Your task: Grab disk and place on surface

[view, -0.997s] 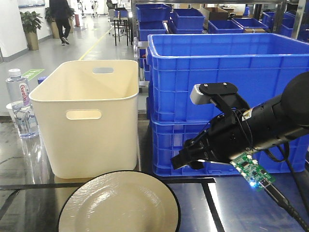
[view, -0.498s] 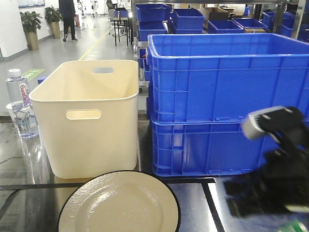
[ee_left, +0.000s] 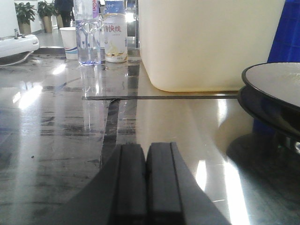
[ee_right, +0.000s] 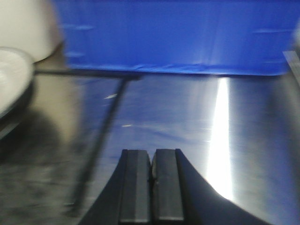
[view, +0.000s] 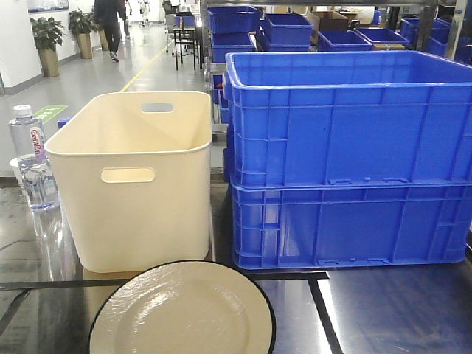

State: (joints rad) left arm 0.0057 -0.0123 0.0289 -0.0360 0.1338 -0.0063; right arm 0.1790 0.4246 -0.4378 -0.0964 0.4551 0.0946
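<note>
table [view: 383, 310]: dark grey, glossy, mirror-like; throws back window glare and the colours of nearby things; thin black lines cross it
disk [view: 182, 310]: cream, smooth, shiny glaze with faint ripples; black rim
cream bin [view: 136, 181]: plastic, smooth, soft satin sheen
blue crates [view: 346, 158]: moulded plastic, ribbed walls, slight gloss
water bottle [view: 33, 158]: clear plastic, glossy
paper cup [ee_left: 71, 43]: white, matt
left pincer [ee_left: 145, 183]: black, matt, smooth pads pressed together
right pincer [ee_right: 151, 185]: black, matt, blurred; pads pressed together
</note>
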